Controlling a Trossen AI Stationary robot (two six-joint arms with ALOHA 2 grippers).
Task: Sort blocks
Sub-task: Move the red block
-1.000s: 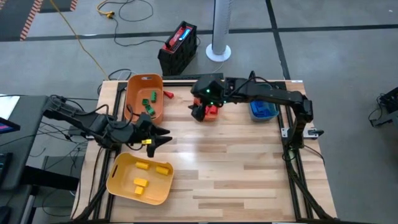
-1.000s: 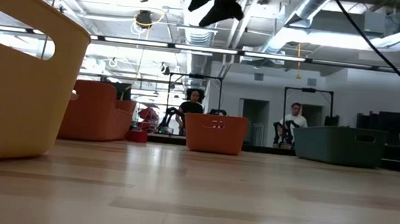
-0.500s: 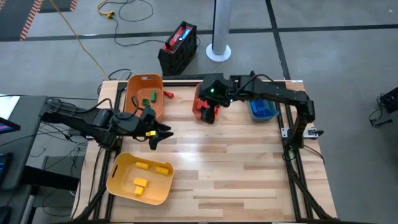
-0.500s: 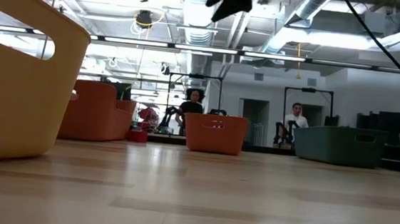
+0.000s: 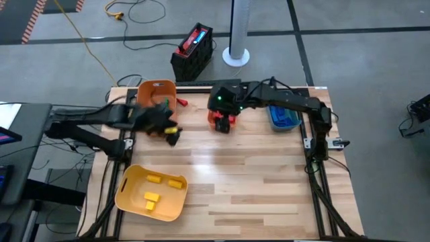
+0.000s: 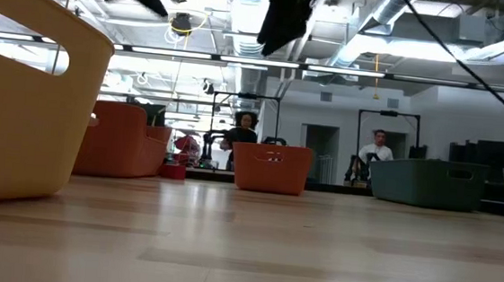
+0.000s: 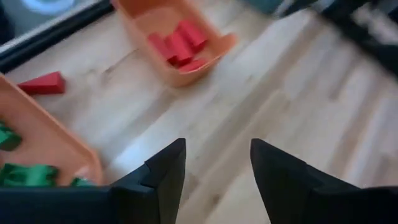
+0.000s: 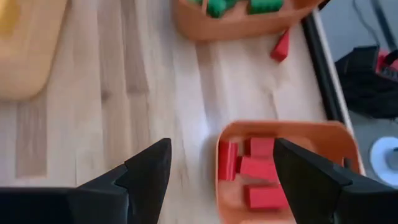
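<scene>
The small orange bin (image 8: 287, 168) of red blocks (image 8: 252, 169) is taken as the landmark. The right gripper (image 8: 217, 171) is held well above it, fingers spread wide and empty, the red blocks lying in the bin between and beyond the fingertips. The left gripper (image 7: 214, 165) is held well to the side of it, by the larger orange bin (image 5: 156, 101) of green blocks (image 8: 239, 6), fingers parted and empty. One red block (image 7: 42, 83) is seen on the table (image 5: 255, 175) between the two bins. Yellow blocks (image 5: 161, 188) are kept in the yellow bin (image 5: 127, 195), farthest off.
</scene>
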